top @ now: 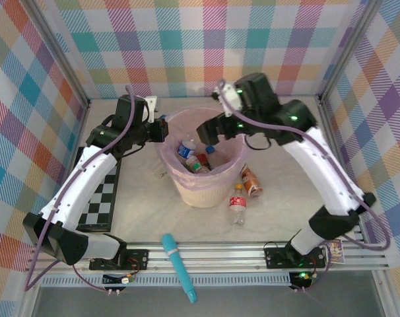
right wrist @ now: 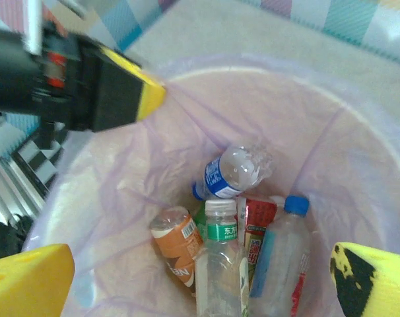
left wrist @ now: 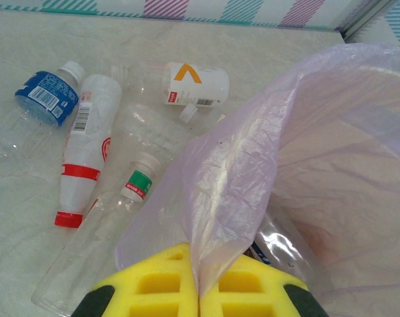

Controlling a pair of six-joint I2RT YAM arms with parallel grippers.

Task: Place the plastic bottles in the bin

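Quick status from my end. The left gripper (left wrist: 200,281) is clamped tight on the translucent pink-lilac bag liner (left wrist: 253,165) of the round cream plastic bin (top: 203,191). It's pinching the film between its yellow pads, and I read that as holding the mouth of the bag open.

The right gripper (right wrist: 201,267) hangs right over the bin opening, jaws spread wide with nothing between them. Looking down from that wrist, I count about five small clear plastic bottles lying in the bottom of the bin. Among them are a blue-label bottle (right wrist: 230,173), an orange-label bottle (right wrist: 177,244) and a blue-capped bottle (right wrist: 286,251).

So I'd call this the gap between a drop and the next pick, and the job isn't finished. A clear red-capped bottle (top: 237,206) and an orange-brown labelled bottle (top: 251,180) lie on the table just beside the bin on the right arm's side. The left wrist view shows a few more on the table past the liner, like the red-and-white labelled bottle (left wrist: 84,158).

Next move as I see it: lift the right arm clear of the rim and swing to that pair by the bin. Then come down across the body of one bottle and close on it. They're on their sides, so I'd expect them to roll if nudged. The long teal stick (top: 179,266) at the near edge gets left alone
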